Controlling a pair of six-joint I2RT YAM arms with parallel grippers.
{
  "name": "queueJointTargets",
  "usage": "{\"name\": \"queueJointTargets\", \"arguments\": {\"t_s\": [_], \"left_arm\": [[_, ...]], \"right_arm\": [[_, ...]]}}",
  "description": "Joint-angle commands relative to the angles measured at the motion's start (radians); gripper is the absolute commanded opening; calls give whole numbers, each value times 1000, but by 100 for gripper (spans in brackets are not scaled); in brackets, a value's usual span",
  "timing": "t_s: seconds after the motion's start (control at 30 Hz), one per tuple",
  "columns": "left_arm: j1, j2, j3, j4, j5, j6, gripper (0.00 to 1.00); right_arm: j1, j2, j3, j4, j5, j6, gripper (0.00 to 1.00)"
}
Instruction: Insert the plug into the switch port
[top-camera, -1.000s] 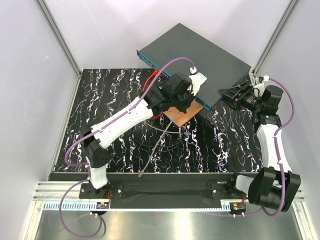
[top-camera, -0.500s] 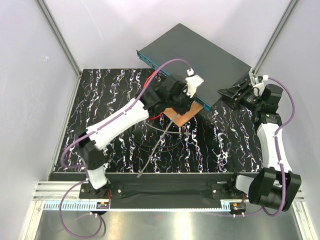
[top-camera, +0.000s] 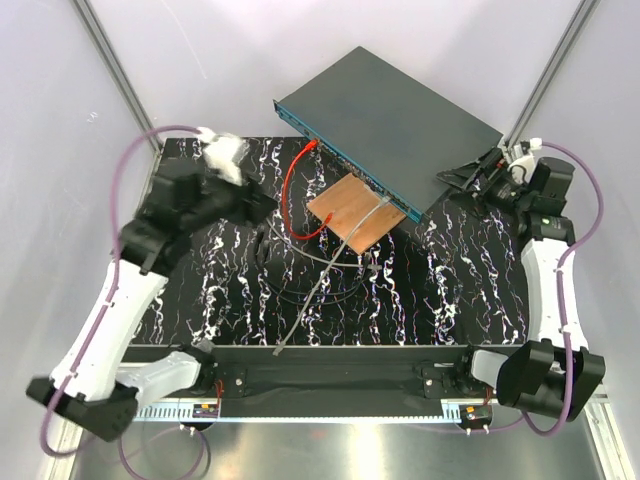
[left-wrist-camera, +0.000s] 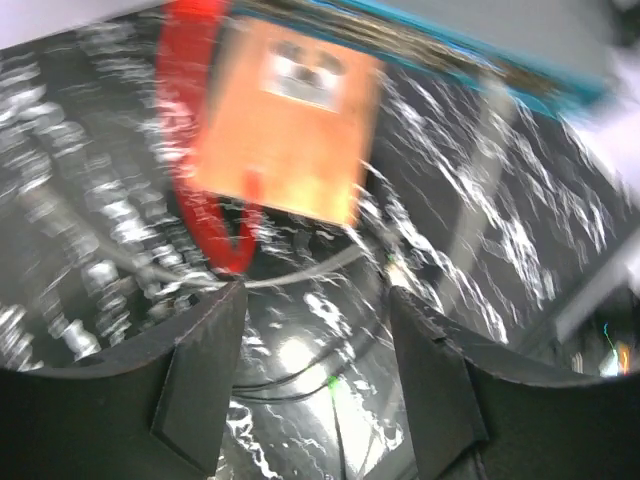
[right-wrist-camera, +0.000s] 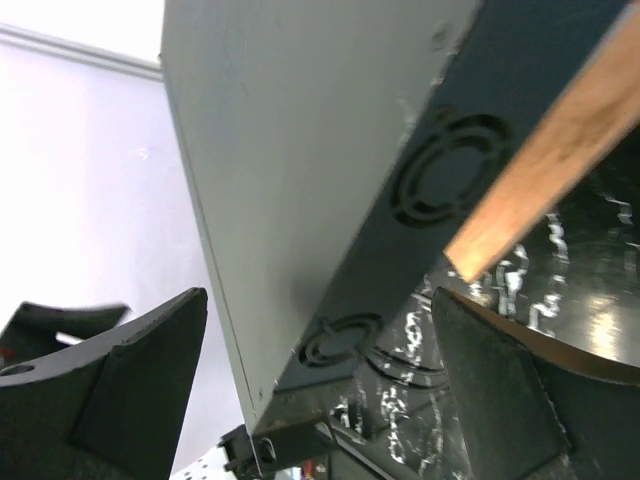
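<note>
The switch lies tilted at the back, its blue socket face turned toward the mat. A grey cable runs up over the copper plate, and its clear plug ends at that blue face; how deep it sits I cannot tell. My left gripper hangs open over the mat, well left of the switch, with nothing in it. In the blurred left wrist view its fingers frame mat with thin black wires across it. My right gripper stands wide open at the switch's right end, the vented side between its jaws.
A red cable loops from the blue face down onto the black marbled mat. Thin black wires lie on the mat near the plate. White walls with metal posts close in on both sides and behind the switch.
My left gripper opened, let go at the switch face and swung far back to the left. My right gripper opened wider and drew slightly away from the switch's end.
</note>
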Motion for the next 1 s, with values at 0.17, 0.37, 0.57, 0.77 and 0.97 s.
{"name": "queueJointTargets", "arguments": {"t_s": [0.17, 0.37, 0.57, 0.77, 0.97], "left_arm": [[338, 298, 31, -18, -160, -121, 65], [344, 596, 152, 40, -223, -147, 62], [335, 824, 298, 82, -237, -198, 53], [309, 1005, 446, 87, -291, -202, 51], [290, 1134, 550, 40, -369, -199, 50]], "right_arm": [[-106, -18, 162, -280, 52, -249, 100], [-168, -22, 225, -389, 71, -328, 100], [-208, 1, 303, -431, 57, -353, 100], [-232, 41, 376, -437, 58, -376, 100], [-248, 77, 448, -446, 48, -386, 100]]}}
